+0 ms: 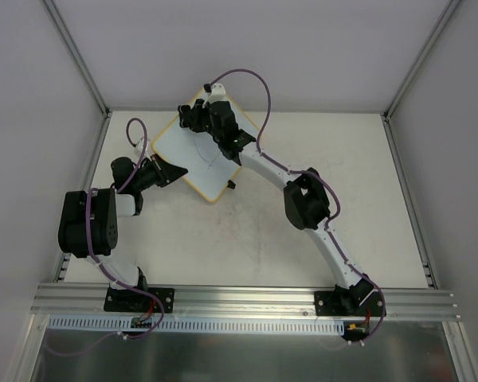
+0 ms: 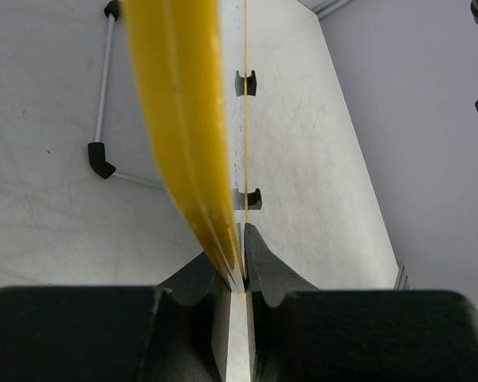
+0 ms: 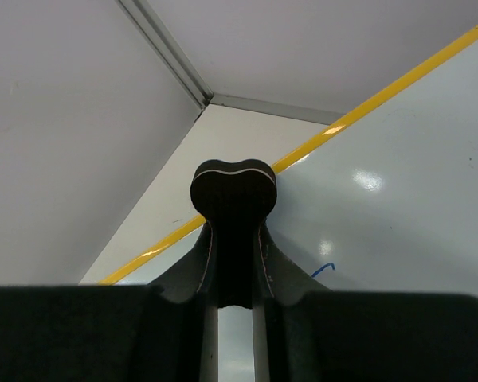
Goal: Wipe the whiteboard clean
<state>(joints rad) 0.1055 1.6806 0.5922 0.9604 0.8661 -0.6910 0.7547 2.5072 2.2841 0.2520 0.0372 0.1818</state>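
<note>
Left claw (image 2: pixel 240 239) is clamped tight on the yellow near edge of the whiteboard (image 1: pixel 179 147), which sits askew at the far left of the tabletop (image 1: pixel 303 231). Right claw (image 3: pixel 233 239) is closed on a black pad (image 3: pixel 233 187) over the board's white face, near its far corner. A small blue mark (image 3: pixel 323 270) shows beside it.

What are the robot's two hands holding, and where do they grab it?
The left gripper pinches the whiteboard by its yellow edge. The right gripper grips a small dark thing by its lower end.
</note>
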